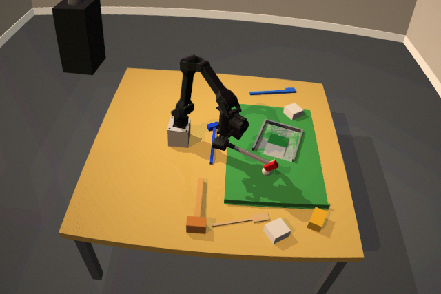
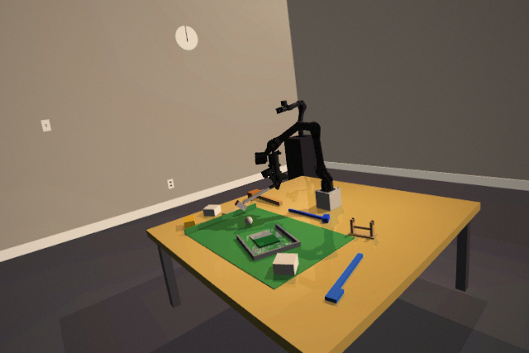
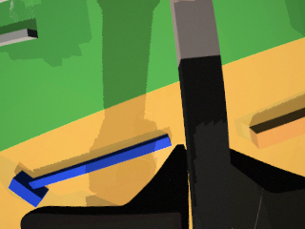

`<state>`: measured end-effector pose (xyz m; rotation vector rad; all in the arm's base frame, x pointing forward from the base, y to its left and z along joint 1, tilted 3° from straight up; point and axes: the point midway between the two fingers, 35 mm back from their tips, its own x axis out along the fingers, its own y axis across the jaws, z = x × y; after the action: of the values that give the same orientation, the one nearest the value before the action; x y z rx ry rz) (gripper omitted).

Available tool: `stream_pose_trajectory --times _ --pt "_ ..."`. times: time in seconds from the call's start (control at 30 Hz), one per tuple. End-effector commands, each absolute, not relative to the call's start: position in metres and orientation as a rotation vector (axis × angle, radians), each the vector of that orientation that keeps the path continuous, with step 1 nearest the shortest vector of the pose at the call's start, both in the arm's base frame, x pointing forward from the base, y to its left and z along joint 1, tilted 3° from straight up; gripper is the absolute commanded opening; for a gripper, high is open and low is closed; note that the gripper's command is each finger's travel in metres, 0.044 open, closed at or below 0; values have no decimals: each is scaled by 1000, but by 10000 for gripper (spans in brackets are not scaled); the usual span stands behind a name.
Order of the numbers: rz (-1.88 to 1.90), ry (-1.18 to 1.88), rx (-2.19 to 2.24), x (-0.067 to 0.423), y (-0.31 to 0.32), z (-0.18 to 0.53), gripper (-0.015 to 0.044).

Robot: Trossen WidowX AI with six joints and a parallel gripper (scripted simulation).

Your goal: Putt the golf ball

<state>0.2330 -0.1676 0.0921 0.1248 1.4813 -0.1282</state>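
One end effector (image 1: 220, 143) clamps the red putter (image 1: 253, 157), head beside golf ball (image 1: 265, 171).

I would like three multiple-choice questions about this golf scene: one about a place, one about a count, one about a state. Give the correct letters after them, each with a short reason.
1. Where is the red putter head?
A. right by the golf ball on the green mat
B. on the bare wood beside the arm's base
C. inside the grey-walled frame

2. How many blue tools lie on the table?
A. one
B. two
C. four

3. What is the state of the gripper?
A. open above the ball
B. shut on nothing
C. shut on the putter's handle

Answers:
1. A, since the top view shows the head next to the ball on the mat.
2. B, one blue tool near the arm and another by the far edge.
3. C, since the wrist view shows the dark handle running out from between the fingers.
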Motion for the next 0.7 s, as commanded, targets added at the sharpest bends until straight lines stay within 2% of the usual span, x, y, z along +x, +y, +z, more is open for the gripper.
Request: stream_pose_trajectory --times 0.0,0.67 --pt "-173 1481 165 227 -176 94 0" --pt "-173 1481 165 231 -176 48 0"
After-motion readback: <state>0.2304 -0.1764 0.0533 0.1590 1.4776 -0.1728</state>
